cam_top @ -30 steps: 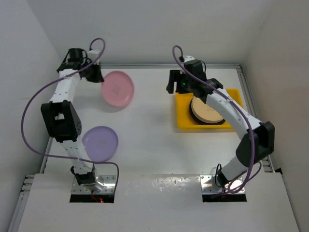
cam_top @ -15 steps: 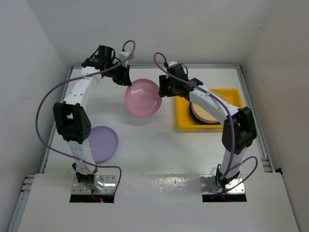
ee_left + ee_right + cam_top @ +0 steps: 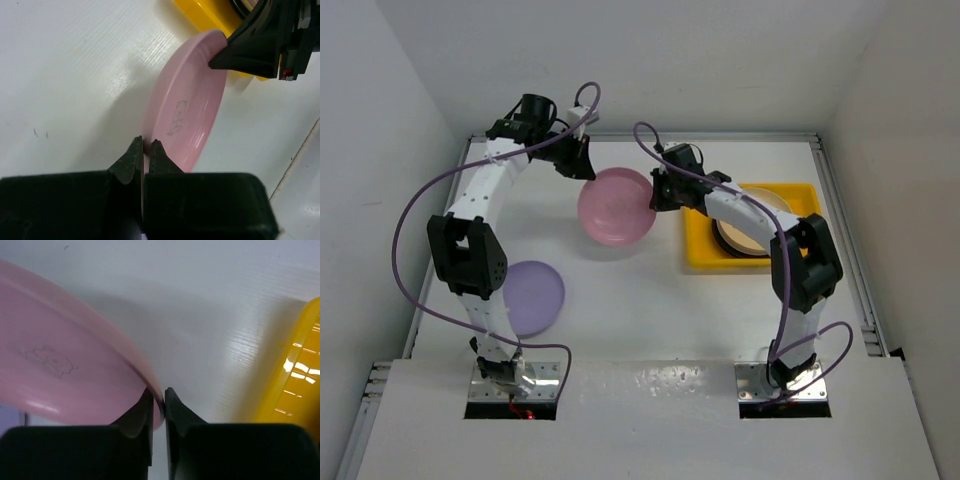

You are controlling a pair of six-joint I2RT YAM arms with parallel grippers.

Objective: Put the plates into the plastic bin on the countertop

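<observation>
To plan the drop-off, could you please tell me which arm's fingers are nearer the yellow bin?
Right. The right fingers pinch the rim of the pink plate beside the yellow bin; the left fingers grip the opposite rim, across the plate from it.

My left arm (image 3: pixel 485 190) and right arm (image 3: pixel 752 212): white links, chunky black joints (image 3: pixel 465 258). A purple cable (image 3: pixel 396 250) loops off each. Silver base plates (image 3: pixel 515 378), visible screws. Fingers (image 3: pixel 127 165) matte black, wedge-tipped.

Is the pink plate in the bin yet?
Out. The pink plate is tilted beside the yellow bin, its rim pinched by the left gripper and right gripper.
</observation>
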